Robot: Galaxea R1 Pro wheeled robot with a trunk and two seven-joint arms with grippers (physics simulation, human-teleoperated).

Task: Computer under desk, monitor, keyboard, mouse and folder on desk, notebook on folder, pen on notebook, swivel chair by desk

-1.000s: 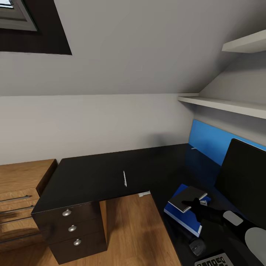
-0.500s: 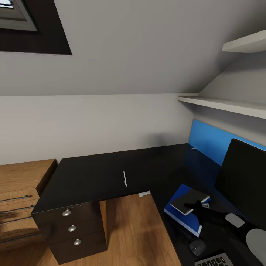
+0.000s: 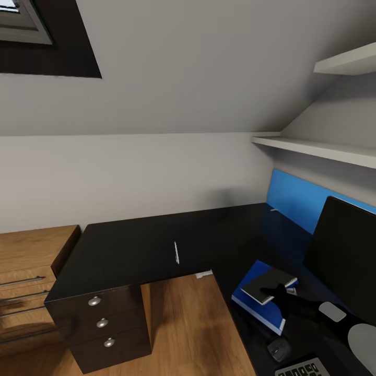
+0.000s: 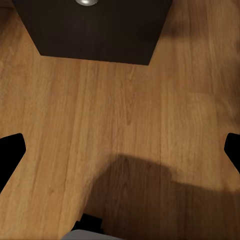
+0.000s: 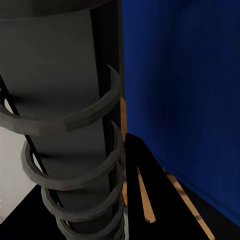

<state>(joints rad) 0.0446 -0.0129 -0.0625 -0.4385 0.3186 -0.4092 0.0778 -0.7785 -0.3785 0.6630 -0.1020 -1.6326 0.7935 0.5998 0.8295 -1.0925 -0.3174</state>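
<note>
Down at the tabletop's right wing, the right hand (image 3: 272,290) reaches in as a dark shape whose tip overlaps the near edge of the thin grey spiral-bound notebook (image 3: 267,282); whether its fingers are closed on the notebook or merely resting against it cannot be told. In the right wrist view the notebook's grey cover and wire rings (image 5: 75,150) sit very close to the camera, with the flat bright blue rectangular folder (image 5: 185,90) right beside and beneath them. The notebook lies on the folder (image 3: 258,305), turned slightly askew to it. The folder's long axis runs from the tabletop's front edge diagonally back toward the upright blue back panel (image 3: 297,201).

Just past the folder toward the near corner sits the small dark rounded mouse (image 3: 279,349), and beside it the corner of the flat dark keyboard (image 3: 303,368). The big black-fronted monitor (image 3: 344,256) stands along the back panel. Well apart, on the other wing of the long black L-shaped tabletop (image 3: 136,250), the thin white pen (image 3: 176,253) lies near the front edge, its long axis pointing from that edge toward the sloped grey-white wall (image 3: 156,104).

The left hand (image 4: 120,150) is spread wide and holds nothing, hanging over the light wood floor (image 4: 100,115) in front of the dark drawer unit (image 3: 104,324). A light wood cabinet (image 3: 26,282) stands beside the drawers; pale shelves (image 3: 318,149) and a dark-framed skylight (image 3: 42,36) sit above.
</note>
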